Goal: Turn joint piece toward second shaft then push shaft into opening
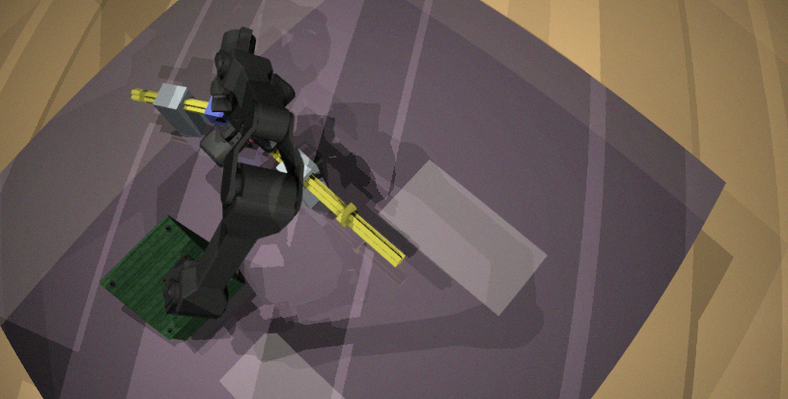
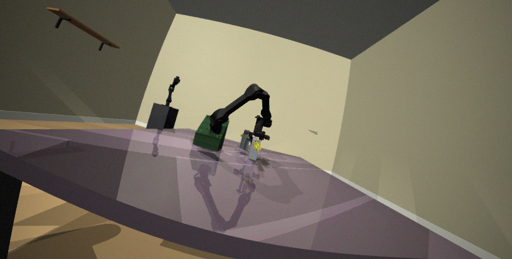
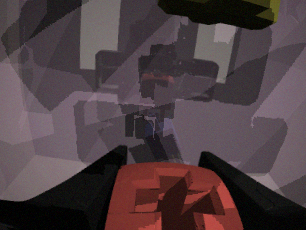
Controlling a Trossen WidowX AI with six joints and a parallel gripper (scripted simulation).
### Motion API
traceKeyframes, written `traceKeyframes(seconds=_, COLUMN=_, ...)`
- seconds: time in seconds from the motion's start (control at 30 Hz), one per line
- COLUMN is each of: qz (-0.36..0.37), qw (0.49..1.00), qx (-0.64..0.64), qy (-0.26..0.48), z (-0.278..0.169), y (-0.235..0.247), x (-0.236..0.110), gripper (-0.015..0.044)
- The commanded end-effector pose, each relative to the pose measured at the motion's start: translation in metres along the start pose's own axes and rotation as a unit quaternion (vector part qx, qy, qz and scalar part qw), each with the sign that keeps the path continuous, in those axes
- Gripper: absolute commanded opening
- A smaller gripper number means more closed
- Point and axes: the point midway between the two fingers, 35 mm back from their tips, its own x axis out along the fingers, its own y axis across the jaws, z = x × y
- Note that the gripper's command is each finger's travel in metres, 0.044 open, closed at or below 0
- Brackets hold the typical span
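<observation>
Between two grey blocks, end effector (image 3: 160,162) clamped on red square joint piece (image 3: 174,211), cross-shaped opening.

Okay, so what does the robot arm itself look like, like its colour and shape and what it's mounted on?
The arm is matte black all over, built from chunky rounded joint housings linked by straighter, blocky segments. No cables, labels or markings show on it. It stands on a dark green square base with small dark bolt holes at the corners. The end effector has two black fingers with flat angular faces.
</observation>
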Motion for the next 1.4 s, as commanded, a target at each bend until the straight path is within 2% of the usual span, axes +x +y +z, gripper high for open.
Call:
traceKeyframes(seconds=0.0, qz=0.0, qw=1.0, qx=-0.001, qy=0.0, z=0.0, y=0.0, x=0.0, gripper=0.0199)
traceKeyframes(seconds=0.3, qz=0.0, qw=1.0, qx=-0.001, qy=0.0, z=0.0, y=0.0, x=0.0, gripper=0.0436)
traceKeyframes(seconds=0.73, qz=-0.001, qw=1.0, qx=-0.001, qy=-0.003, z=0.0, y=0.0, x=-0.001, gripper=0.044)
traceKeyframes(seconds=1.03, qz=0.0, qw=0.992, qx=-0.002, qy=-0.128, z=-0.006, y=-0.001, x=-0.028, gripper=0.044)
traceKeyframes(seconds=1.37, qz=-0.003, qw=0.992, qx=-0.026, qy=-0.127, z=-0.007, y=0.0, x=-0.033, gripper=0.044)
